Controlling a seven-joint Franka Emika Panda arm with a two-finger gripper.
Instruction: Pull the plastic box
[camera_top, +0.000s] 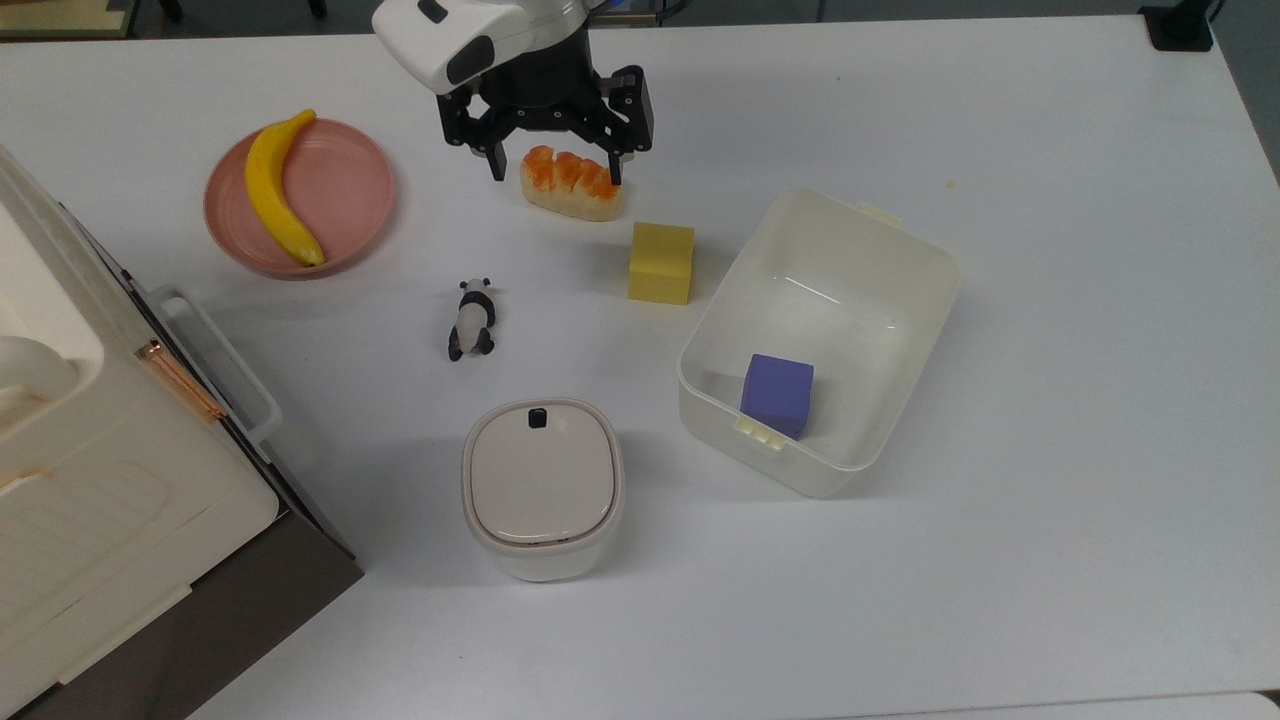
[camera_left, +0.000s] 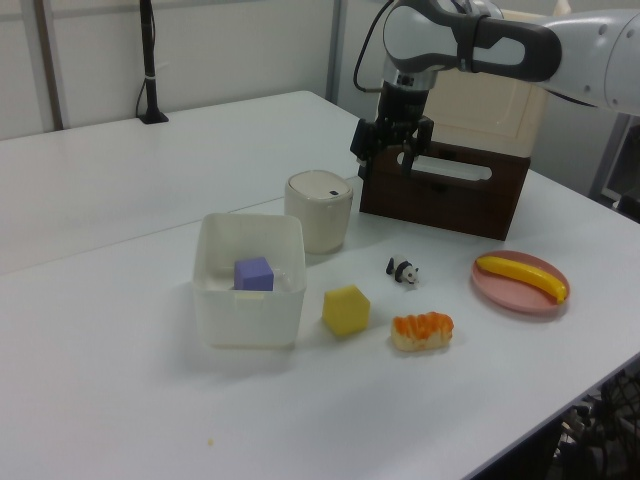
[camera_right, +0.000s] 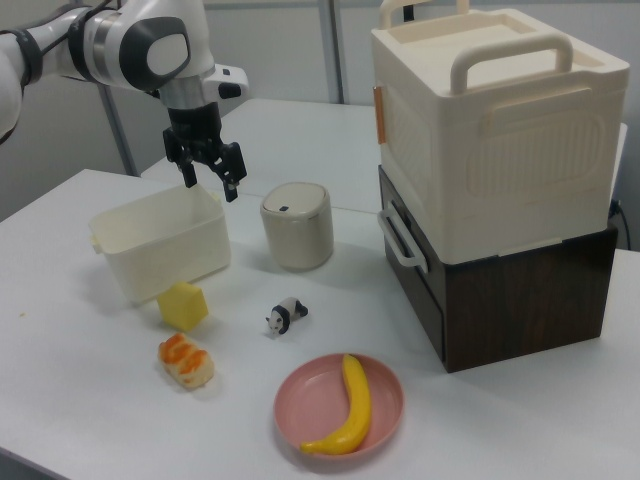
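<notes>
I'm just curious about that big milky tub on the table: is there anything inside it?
Yes. A purple block sits on the floor of the plastic box, close to one short end. The rest of the floor is bare. Only the spot beneath the block is covered.

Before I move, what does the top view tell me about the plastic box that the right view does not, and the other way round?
The top view looks into the plastic box and shows a purple cube on its floor, by the clip tab at the picture's lower end. The right view shows the box's side walls and the yellow block in front of it, but not the cube. Both show the pincer open, raised and clear of the box, which has no lid.
</notes>
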